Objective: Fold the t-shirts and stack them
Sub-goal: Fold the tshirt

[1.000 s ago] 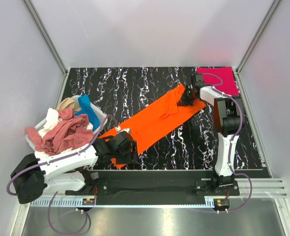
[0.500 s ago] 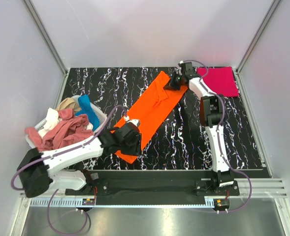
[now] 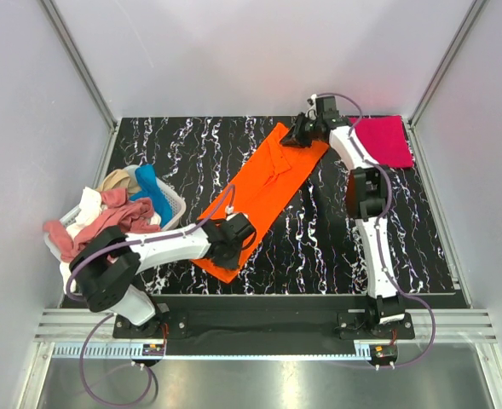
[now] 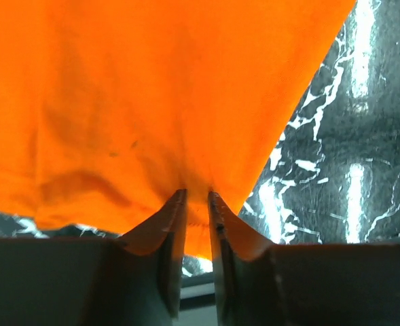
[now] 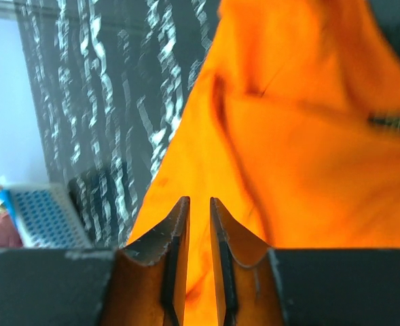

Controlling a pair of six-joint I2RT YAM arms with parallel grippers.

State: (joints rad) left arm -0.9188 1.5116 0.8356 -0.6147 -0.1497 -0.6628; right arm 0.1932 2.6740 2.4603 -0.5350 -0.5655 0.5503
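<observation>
The bright orange t-shirt (image 3: 268, 192) lies as a long diagonal strip on the black marbled table, its near end at the front middle and its far end at the back. My left gripper (image 3: 238, 234) sits at the near end. In the left wrist view its jaws (image 4: 197, 193) are nearly together and the orange cloth (image 4: 152, 88) puckers at their tips, so it is shut on the shirt's edge. My right gripper (image 3: 302, 136) is at the far corner. Its jaws (image 5: 200, 200) stand a narrow gap apart over flat orange cloth (image 5: 308, 149). A folded crimson-pink t-shirt (image 3: 385, 141) lies at the back right corner.
A white-and-blue plastic basket (image 3: 175, 204) stands at the left with a heap of rose-red, white, tan and blue shirts (image 3: 106, 226) spilling out; its corner (image 5: 43, 217) shows in the right wrist view. Grey walls and metal rails fence the table.
The right arm carried the shirt's far end back and left, turning the strip steeper, and its jaws widened a little. The left arm came down at the near end and its jaws closed.
</observation>
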